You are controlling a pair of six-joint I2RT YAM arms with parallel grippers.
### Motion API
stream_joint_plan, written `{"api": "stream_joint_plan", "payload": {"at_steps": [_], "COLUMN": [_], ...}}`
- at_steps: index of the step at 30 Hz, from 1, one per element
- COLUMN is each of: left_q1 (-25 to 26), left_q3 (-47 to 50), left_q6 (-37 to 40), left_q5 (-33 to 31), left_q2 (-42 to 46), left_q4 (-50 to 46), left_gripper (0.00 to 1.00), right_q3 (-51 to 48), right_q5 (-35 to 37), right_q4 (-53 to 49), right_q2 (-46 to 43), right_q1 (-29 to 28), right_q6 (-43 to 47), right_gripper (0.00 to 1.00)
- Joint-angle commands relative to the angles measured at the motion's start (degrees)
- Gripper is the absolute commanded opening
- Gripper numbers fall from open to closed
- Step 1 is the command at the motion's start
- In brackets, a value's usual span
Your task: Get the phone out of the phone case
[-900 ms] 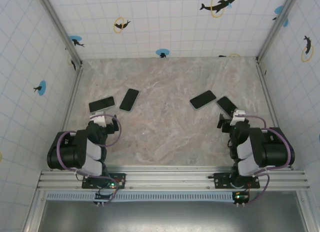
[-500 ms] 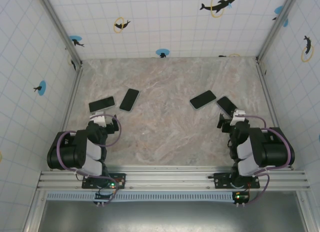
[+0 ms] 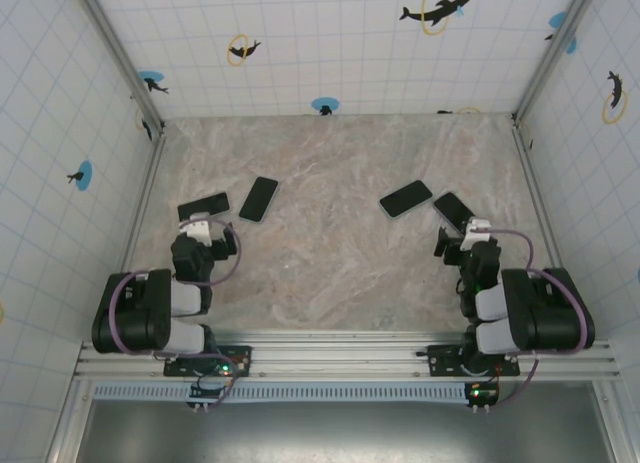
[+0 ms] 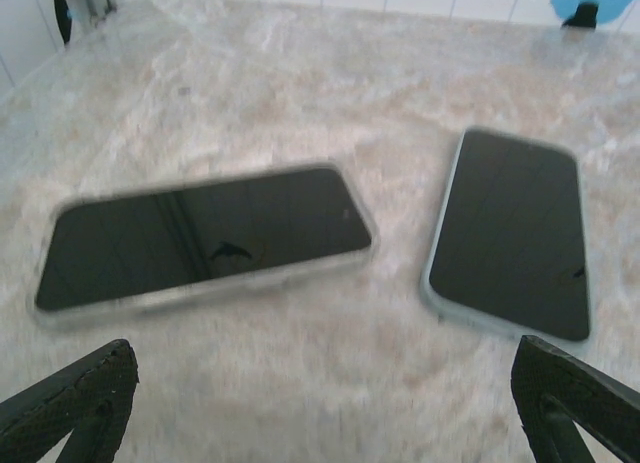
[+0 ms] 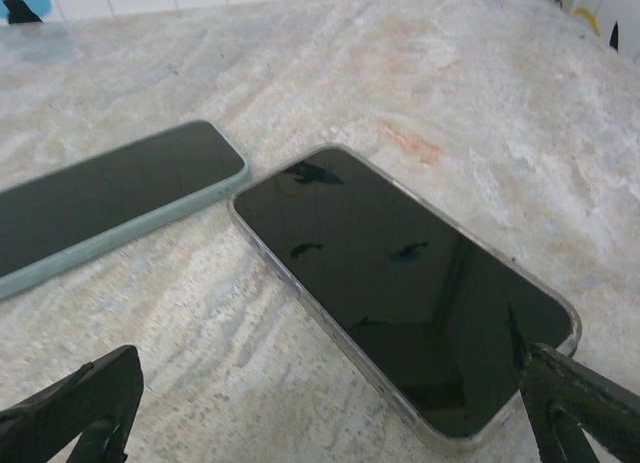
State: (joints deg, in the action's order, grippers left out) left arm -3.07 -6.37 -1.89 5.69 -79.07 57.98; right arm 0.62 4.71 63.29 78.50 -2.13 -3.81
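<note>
At twelve o'clock from the wide-open right jaws lies a black phone in a clear case (image 5: 400, 283), untouched; the left jaws gape likewise.

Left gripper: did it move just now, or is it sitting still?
Yes. In the top view the left gripper has edged forward, away from the near rail, toward the leftmost phone, which has stayed put.
</note>
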Motion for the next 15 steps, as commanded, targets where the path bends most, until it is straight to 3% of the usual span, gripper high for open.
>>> {"api": "stream_joint_plan", "payload": {"at_steps": [1, 8, 11, 15], "left_q1": [-0.1, -0.1, -0.1, 0.0], "left_q3": [-5.0, -19.9, -24.3, -30.5], "left_q6": [0.9, 0.0, -3.7, -0.6], "left_q5": [1.7, 2.9, 1.3, 9.2], "left_q2": [5.4, 11.0, 10.4, 7.0], "left_q4": [-12.9, -41.4, -48.5, -56.9], "left_gripper": [0.98, 0.98, 0.98, 0.98], "right_q3": [1.8, 9.1, 13.4, 20.0], "right_q5": [-2.1, -10.9, -14.8, -18.1], "right_q4": [-6.0, -22.7, -30.2, -39.7], "right_q2": [-6.6, -17.6, -19.7, -19.5], "right_q1": [0.9, 0.6, -0.8, -4.5], "right_q6": [-0.9, -1.8, -1.7, -2.3], "right_gripper": [0.99, 0.99, 0.99, 0.99]}}
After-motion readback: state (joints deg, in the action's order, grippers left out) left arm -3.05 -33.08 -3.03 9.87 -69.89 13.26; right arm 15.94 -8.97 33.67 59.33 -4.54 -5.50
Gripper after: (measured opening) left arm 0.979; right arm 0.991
